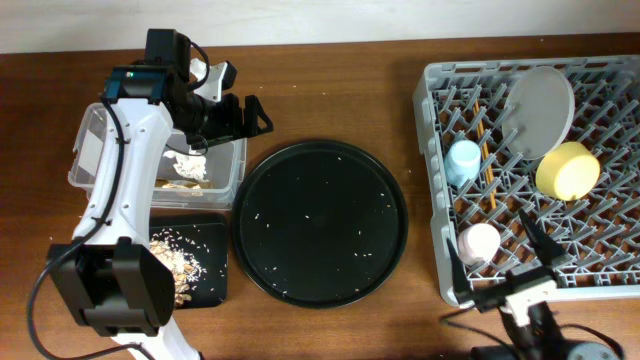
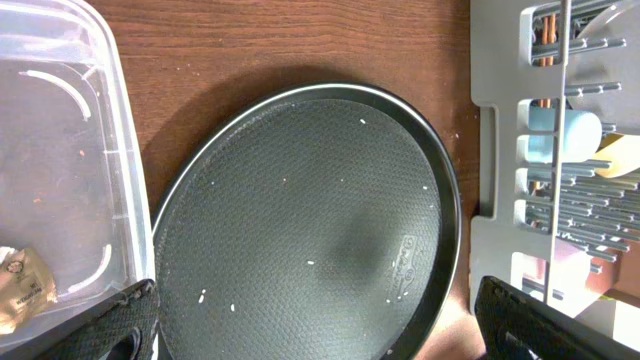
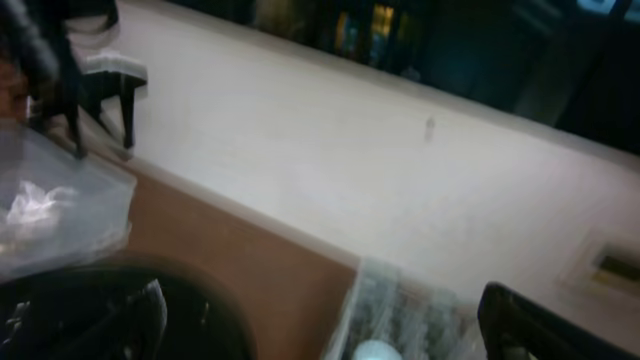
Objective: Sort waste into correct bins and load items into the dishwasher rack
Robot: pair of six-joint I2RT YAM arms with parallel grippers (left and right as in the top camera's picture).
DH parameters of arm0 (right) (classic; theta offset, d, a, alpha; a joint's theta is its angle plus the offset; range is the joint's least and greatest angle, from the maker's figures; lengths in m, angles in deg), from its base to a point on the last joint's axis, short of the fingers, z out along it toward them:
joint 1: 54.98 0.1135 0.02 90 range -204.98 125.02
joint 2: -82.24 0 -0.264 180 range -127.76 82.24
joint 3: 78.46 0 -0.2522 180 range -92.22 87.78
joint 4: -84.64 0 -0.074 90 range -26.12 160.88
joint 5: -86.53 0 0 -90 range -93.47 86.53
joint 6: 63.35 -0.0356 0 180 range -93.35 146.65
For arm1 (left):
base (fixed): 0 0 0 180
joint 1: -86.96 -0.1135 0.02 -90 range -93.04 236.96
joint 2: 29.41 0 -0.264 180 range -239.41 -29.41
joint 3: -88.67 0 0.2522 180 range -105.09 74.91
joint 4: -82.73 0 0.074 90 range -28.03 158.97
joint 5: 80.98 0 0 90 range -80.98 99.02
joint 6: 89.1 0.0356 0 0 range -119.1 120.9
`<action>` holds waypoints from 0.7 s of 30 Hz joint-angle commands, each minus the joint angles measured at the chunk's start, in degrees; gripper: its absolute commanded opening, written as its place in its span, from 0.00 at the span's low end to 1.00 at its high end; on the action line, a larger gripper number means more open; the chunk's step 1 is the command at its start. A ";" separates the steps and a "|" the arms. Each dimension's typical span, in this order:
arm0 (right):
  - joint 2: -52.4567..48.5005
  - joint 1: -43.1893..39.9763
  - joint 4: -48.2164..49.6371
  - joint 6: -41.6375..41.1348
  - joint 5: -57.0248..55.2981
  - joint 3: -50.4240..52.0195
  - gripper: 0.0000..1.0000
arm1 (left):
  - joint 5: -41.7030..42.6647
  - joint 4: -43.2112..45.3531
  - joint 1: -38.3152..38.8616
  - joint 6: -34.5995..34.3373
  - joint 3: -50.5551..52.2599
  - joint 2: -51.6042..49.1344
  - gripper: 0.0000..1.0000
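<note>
Left gripper point(image 1: 248, 118) released, jaws spread, nothing in them. It hangs over the right rim of the clear tub point(image 1: 88, 135), at the counter's point(image 1: 340, 90) far-left area. The tub holds the tissue point(image 1: 186, 166); left wrist view shows the wrapper point(image 2: 20, 285) on its floor near the left finger point(image 2: 100, 330). The shallow black tray point(image 1: 215, 285) sits at the near-left corner just beside the tub, with food scraps point(image 1: 178, 258) piled in its left half. The round tray point(image 1: 320, 222) is mid-counter, touching or nearly touching both bins, with a few white crumbs point(image 2: 310, 263) scattered on it. The rack point(image 1: 435, 180) fills the right edge, far to near. Loaded in it: plate point(image 1: 540, 105) leaning at the far side, yellow bowl point(image 1: 567, 170) on its side just near of the plate, blue cup point(image 1: 463, 160) at the left wall, chopsticks point(image 1: 488, 170) between pegs just beside it, pink cup point(image 1: 478, 242) in the near-left corner. Right gripper point(image 1: 495, 252) is open wide above that near-left corner, clasping nothing. The right wrist view is blurred and mostly wall.
</note>
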State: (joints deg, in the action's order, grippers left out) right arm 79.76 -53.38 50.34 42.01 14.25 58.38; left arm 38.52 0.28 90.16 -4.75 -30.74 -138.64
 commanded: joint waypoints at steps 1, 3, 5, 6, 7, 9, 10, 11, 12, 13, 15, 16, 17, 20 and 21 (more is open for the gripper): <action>2.25 0.26 12.44 -1.25 1.14 12.72 0.98 | -0.04 0.04 -0.37 -0.31 -0.57 0.94 1.00; 2.25 0.26 17.25 -1.25 1.03 17.25 0.98 | -0.04 0.04 -0.37 -0.31 -0.57 0.94 1.00; 2.25 0.26 20.79 -1.25 0.92 21.33 0.98 | -0.04 0.04 -0.37 -0.31 -0.57 0.94 1.00; 2.25 0.26 21.75 -1.27 0.85 22.88 0.98 | -0.04 0.04 -0.37 -0.31 -0.57 0.94 1.00; 2.27 0.26 22.34 -2.08 0.07 24.48 0.98 | -0.04 0.04 -0.37 -0.31 -0.57 0.94 1.00; 2.27 0.26 22.53 -8.09 -4.61 27.10 0.98 | -0.04 0.04 -0.37 -0.31 -0.57 0.94 1.00; 2.27 0.26 22.58 -9.46 -5.68 28.06 0.98 | -0.04 0.04 -0.37 -0.31 -0.57 0.94 1.00; 2.27 0.26 22.67 -9.90 -6.01 28.81 0.98 | -0.04 0.04 -0.37 -0.31 -0.57 0.94 1.00; 2.27 0.26 22.05 -10.10 -6.43 29.09 0.98 | -0.04 0.04 -0.37 -0.31 -0.57 0.94 1.00; 2.27 0.26 21.38 -11.43 -7.76 29.09 0.98 | -0.04 0.04 -0.37 -0.31 -0.57 0.94 1.00; 2.27 0.26 20.00 -13.51 -11.10 29.09 0.98 | -0.04 0.04 -0.37 -0.31 -0.57 0.94 1.00; 2.27 0.26 18.99 -15.34 -13.40 29.09 0.98 | -0.04 0.04 -0.37 -0.31 -0.57 0.94 1.00; 2.27 0.26 17.57 -17.05 -15.26 29.09 0.98 | -0.04 0.04 -0.37 -0.31 -0.57 0.94 1.00; 2.27 0.26 15.91 -19.28 -18.01 29.09 0.98 | -0.04 0.04 -0.37 -0.31 -0.57 0.94 1.00; 2.27 0.26 15.89 -19.26 -18.03 29.09 0.98 | -0.04 0.04 -0.37 -0.31 -0.57 0.94 1.00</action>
State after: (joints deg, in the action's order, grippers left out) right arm 81.36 -53.38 66.78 26.46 0.76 87.05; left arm 38.54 0.37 90.14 -4.75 -30.76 -138.64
